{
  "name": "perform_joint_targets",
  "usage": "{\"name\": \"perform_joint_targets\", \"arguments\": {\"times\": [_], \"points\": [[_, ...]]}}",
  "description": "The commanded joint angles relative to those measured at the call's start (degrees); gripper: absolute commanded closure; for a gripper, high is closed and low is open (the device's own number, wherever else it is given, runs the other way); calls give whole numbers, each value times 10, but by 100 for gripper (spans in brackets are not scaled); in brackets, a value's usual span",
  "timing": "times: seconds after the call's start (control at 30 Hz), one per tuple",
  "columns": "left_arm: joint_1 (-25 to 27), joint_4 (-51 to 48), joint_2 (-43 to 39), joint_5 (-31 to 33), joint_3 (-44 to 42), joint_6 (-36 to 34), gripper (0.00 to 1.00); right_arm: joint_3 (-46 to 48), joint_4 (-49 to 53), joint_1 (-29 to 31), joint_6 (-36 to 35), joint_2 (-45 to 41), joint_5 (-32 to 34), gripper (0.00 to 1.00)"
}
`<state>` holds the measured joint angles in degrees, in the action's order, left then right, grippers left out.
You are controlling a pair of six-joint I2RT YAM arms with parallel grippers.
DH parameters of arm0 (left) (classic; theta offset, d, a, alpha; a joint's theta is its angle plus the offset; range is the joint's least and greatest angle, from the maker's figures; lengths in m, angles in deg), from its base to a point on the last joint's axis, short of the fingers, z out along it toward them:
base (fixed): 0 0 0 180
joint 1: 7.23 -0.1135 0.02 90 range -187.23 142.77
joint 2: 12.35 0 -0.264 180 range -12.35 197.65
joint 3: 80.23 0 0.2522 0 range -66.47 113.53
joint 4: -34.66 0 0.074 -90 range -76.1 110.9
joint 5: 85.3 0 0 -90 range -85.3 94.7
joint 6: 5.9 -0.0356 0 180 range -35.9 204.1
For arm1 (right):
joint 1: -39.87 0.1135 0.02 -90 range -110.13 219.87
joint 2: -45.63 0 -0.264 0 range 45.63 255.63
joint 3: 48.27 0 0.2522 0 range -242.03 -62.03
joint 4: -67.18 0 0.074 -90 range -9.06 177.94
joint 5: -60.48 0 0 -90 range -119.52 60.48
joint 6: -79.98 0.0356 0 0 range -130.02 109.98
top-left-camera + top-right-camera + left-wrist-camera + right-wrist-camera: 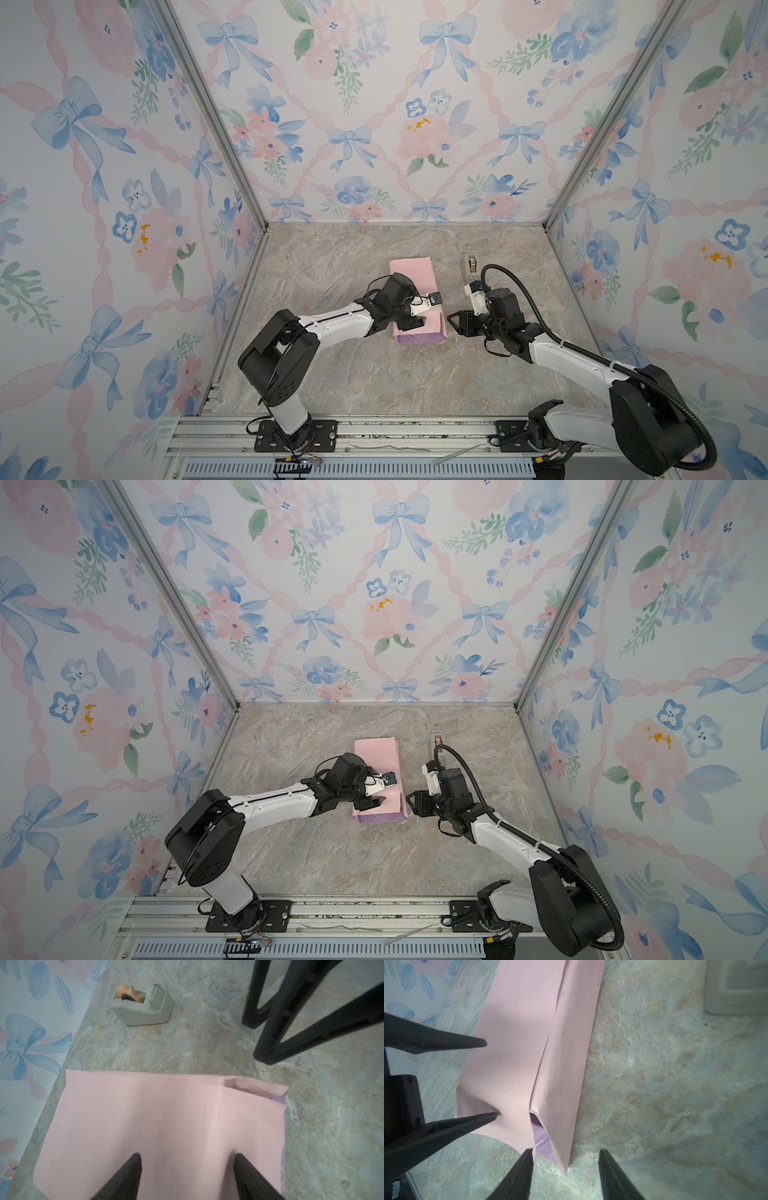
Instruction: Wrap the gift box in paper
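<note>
Two grippers work at the folded paper (415, 276), which lies pink side up at mid-table (332, 374). Left gripper (187, 1156): jaws wide, empty, one fingertip (492, 1115) denting the sheet. Right gripper (566, 1150): jaws apart, empty, just beside the paper's right edge, near the tape dispenser (141, 1007).

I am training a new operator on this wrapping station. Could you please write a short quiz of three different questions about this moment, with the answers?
1. True or false: the right gripper is clamped on the paper.
2. Which colour of the paper faces up? A: lilac. B: pale pink. C: white.
3. Name the beige object standing on the table, to the right of the paper in both top views.

Key
1. False: its jaws stand open and hold nothing.
2. B; lilac shows only at the near end.
3. The tape dispenser.
</note>
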<state>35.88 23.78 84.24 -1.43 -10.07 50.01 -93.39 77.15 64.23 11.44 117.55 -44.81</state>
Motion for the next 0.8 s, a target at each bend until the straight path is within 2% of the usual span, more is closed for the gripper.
{"name": "perform_joint_targets", "arguments": {"times": [0.0,0.07,0.23,0.33,0.57,0.77], "points": [[3,-7,10,22,9,-10,30,17,-24,-2,3,1,2,46],[3,-4,10,30,4,-5,33,19,-21,6,-8,-3,22,45],[6,23,5,46,-22,-6,38,1,6,71,-70,6,128,43],[8,38,4,51,-30,-7,39,-11,-9,83,-78,37,153,43],[13,45,4,66,-36,-20,44,-40,-59,99,-75,113,165,44],[17,68,2,73,-49,-22,50,-51,-79,108,-71,141,157,46]]}}
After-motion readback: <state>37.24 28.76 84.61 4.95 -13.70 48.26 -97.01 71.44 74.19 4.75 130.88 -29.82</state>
